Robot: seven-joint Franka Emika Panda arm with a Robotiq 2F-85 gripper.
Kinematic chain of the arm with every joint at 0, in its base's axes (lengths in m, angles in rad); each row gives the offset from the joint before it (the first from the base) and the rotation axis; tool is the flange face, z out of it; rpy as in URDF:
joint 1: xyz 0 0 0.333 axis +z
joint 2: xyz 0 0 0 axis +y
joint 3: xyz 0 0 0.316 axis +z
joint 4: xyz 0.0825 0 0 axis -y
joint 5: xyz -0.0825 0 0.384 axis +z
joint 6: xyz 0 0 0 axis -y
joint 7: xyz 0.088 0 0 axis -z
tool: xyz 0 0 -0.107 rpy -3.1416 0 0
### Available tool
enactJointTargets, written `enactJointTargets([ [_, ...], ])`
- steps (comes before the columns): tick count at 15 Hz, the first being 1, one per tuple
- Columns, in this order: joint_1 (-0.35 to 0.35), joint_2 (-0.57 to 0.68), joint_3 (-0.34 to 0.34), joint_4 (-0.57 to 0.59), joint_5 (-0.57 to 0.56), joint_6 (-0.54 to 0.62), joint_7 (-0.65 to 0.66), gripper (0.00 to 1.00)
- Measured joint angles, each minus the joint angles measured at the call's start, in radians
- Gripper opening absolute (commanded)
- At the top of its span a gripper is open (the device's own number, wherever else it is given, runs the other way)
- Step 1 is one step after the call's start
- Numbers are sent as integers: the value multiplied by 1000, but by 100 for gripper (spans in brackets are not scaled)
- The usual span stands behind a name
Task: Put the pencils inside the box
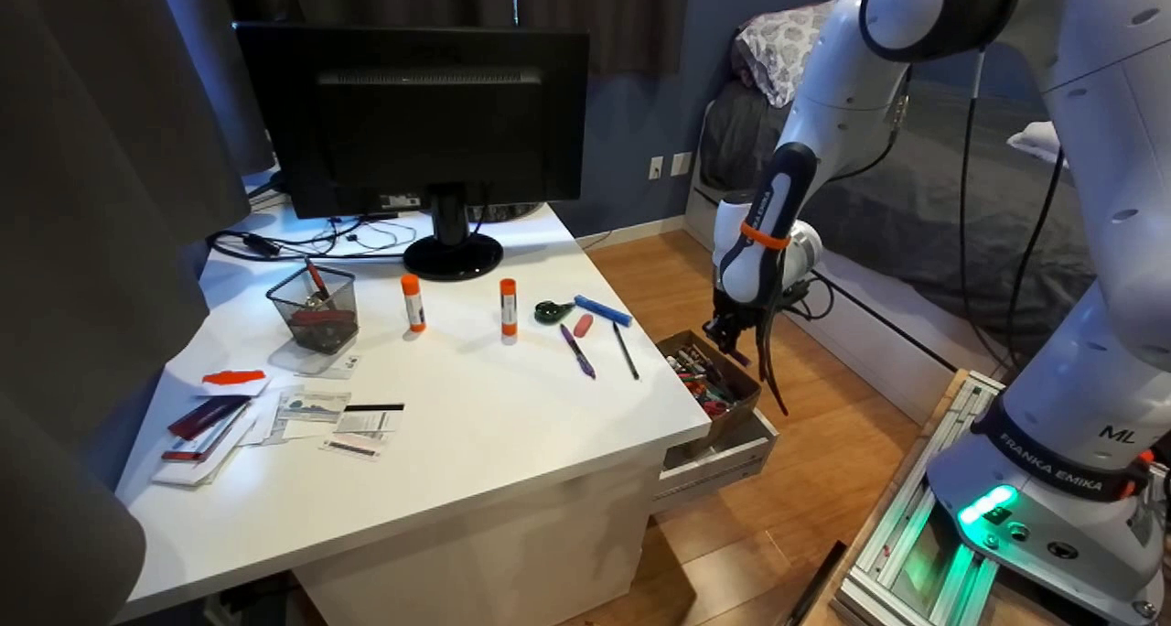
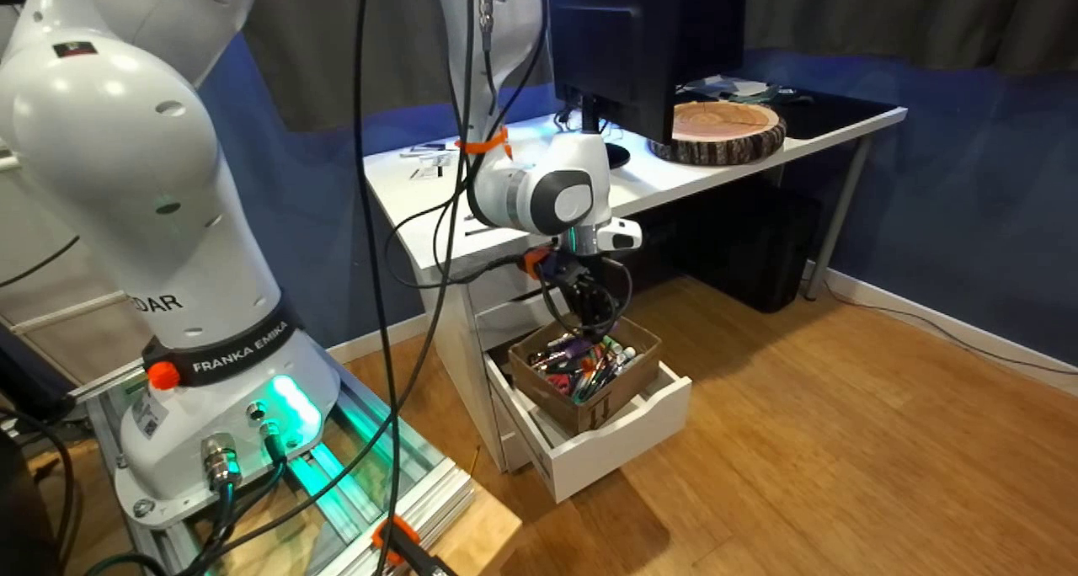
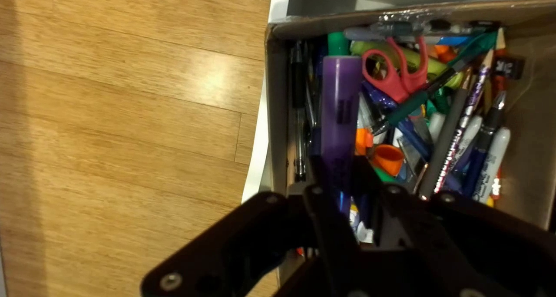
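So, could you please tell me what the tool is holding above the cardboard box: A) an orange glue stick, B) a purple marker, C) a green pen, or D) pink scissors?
B, since the wrist view shows the purple marker gripped by the tool, with the cardboard box below.

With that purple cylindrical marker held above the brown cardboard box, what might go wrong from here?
If the gripper lets go, the purple cylindrical marker might roll or perch on the heap of pens crowding the brown cardboard box.
On the white desk, the long blue stick lies close to the edge, so a later grasp could nudge it off.
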Motion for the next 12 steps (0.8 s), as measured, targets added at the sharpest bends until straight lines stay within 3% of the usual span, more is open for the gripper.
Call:
enactJointTargets([
  [10, 2, 131, -12, 136, 12, 32, -41, 5],
  [11, 4, 141, -16, 145, 12, 32, -44, 10],
  [12, 6, 149, -20, 152, 12, 33, -48, 45],
])
